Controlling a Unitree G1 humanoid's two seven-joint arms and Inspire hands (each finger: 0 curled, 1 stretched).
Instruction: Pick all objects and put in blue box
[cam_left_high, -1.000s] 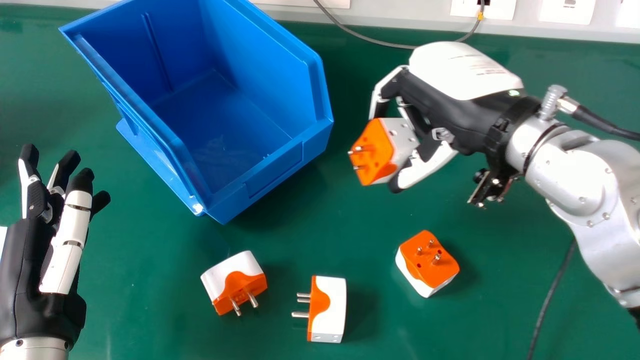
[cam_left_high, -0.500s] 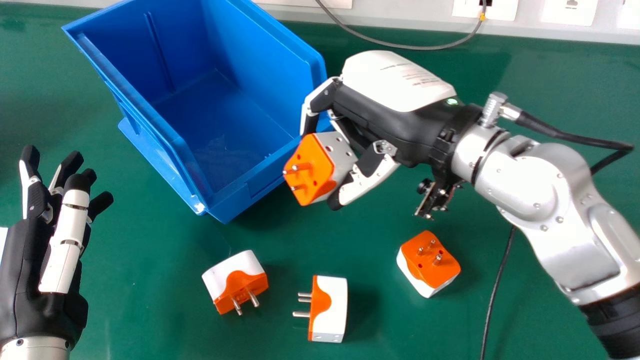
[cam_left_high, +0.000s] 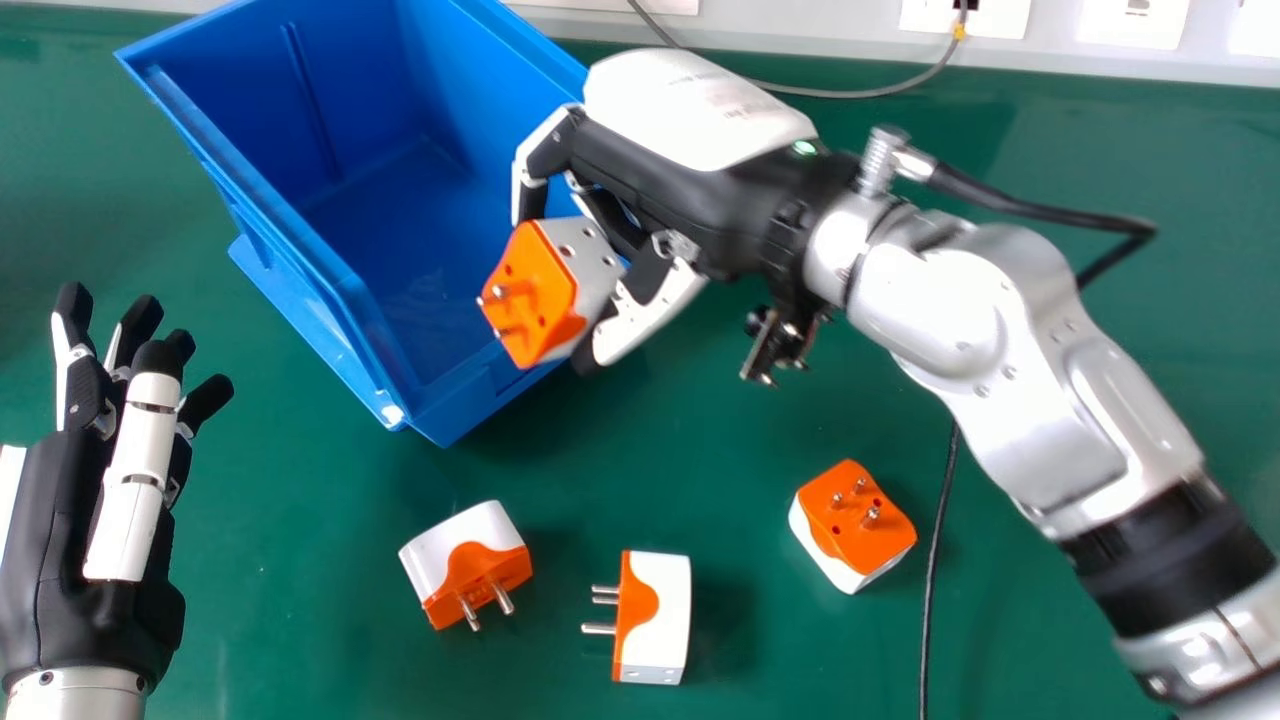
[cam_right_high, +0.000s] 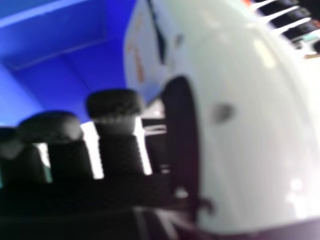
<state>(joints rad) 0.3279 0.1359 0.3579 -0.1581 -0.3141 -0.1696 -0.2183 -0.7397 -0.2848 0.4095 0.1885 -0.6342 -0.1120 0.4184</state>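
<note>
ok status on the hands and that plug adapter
right hand pinching adapter at near right rim of blue box; left hand open, idle; three adapters on table

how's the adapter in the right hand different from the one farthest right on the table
The held adapter is lifted in the curled right hand, while the table adapter rests on the green table. The held adapter's orange pin face looks toward the head view's left; the table adapter's faces up, pins standing. Both are orange and white with metal pins.

Blue box (cam_left_high: 445, 402) open above (room inside).
</note>
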